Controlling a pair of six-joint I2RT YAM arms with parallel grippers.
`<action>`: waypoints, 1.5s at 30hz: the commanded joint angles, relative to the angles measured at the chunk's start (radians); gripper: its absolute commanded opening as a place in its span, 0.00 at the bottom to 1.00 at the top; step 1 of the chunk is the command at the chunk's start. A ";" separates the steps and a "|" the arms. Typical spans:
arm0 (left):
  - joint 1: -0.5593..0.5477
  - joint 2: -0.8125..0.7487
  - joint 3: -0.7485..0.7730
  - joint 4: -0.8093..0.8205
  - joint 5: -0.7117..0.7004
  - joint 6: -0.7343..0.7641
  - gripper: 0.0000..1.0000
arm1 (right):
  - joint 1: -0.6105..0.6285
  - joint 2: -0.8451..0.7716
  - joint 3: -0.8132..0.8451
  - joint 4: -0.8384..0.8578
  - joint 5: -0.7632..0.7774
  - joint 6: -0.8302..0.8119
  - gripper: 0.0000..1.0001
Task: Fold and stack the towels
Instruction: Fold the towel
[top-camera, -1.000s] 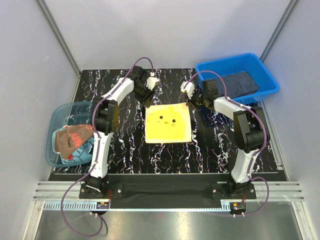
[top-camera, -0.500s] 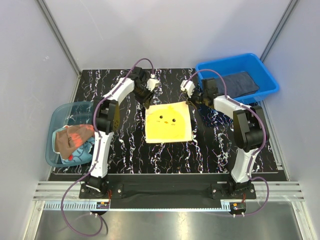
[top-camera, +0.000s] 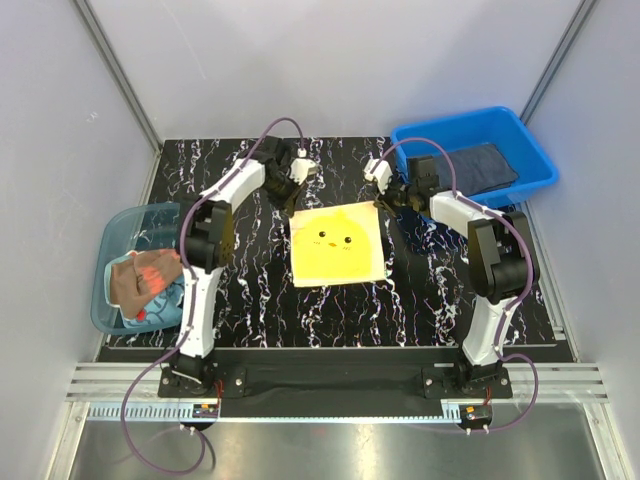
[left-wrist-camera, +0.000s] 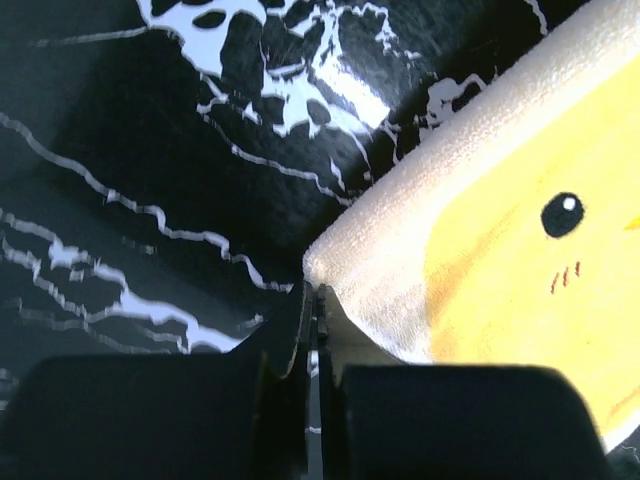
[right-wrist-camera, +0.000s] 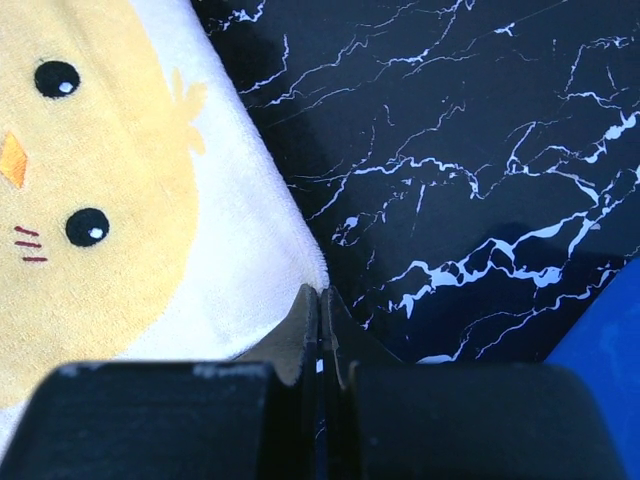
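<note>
Pale yellow chick-faced cloth towel (top-camera: 337, 245) is clenched at its far corners by the left gripper (left-wrist-camera: 312, 292) and right gripper (right-wrist-camera: 320, 292); the nipped cloth is hidden within the closed jaws.

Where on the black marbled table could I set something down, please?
Bare: the near strip between the pale yellow chick-face towel and the arm bases, and the far strip behind the towel. Crowded: the towel's far corners, where the left gripper and right gripper pinch it, and the edges by the translucent teal tub and rigid blue plastic bin.
</note>
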 joint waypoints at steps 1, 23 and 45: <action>-0.011 -0.234 -0.100 0.143 -0.044 -0.046 0.00 | -0.025 -0.047 -0.013 0.085 -0.005 0.010 0.00; -0.045 -0.591 -0.558 0.326 -0.131 -0.078 0.00 | 0.001 -0.269 -0.234 0.145 -0.018 0.057 0.00; -0.076 -0.775 -0.888 0.389 -0.174 -0.183 0.00 | 0.194 -0.459 -0.516 0.073 0.126 0.197 0.00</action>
